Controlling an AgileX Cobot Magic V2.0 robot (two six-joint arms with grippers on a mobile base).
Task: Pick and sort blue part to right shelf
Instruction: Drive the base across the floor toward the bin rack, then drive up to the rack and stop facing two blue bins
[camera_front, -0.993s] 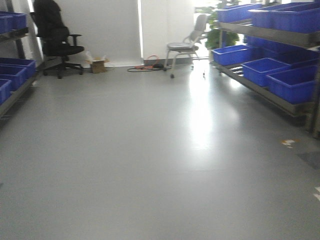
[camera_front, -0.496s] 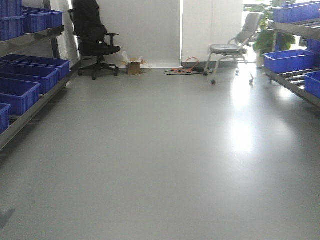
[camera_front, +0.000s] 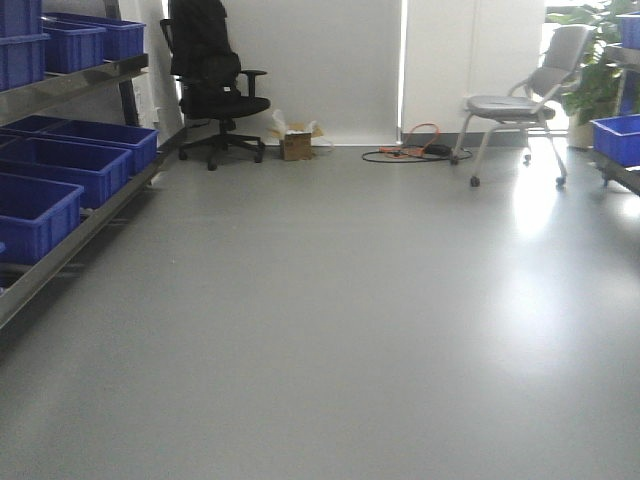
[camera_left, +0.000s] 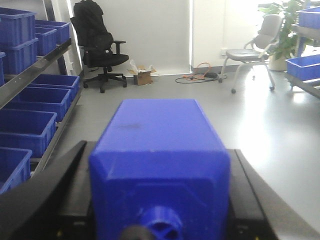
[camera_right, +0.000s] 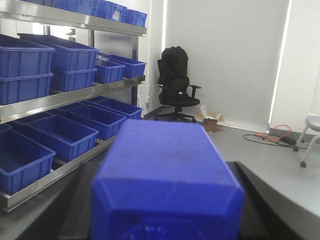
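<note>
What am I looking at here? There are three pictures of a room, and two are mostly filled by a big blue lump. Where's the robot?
The robot is a wheeled base with two arms, and it carries the cameras itself, so you hardly see it. The front view looks ahead across a grey floor toward a black office chair and a grey chair, with a shelf of blue bins on the left. The other two cameras sit on the wrists, each looking along its claw. In the left wrist view the left gripper appears closed on a blue part, with its dark fingers on either side. The right wrist view shows much the same: the right gripper closed around a second blue part.
</note>
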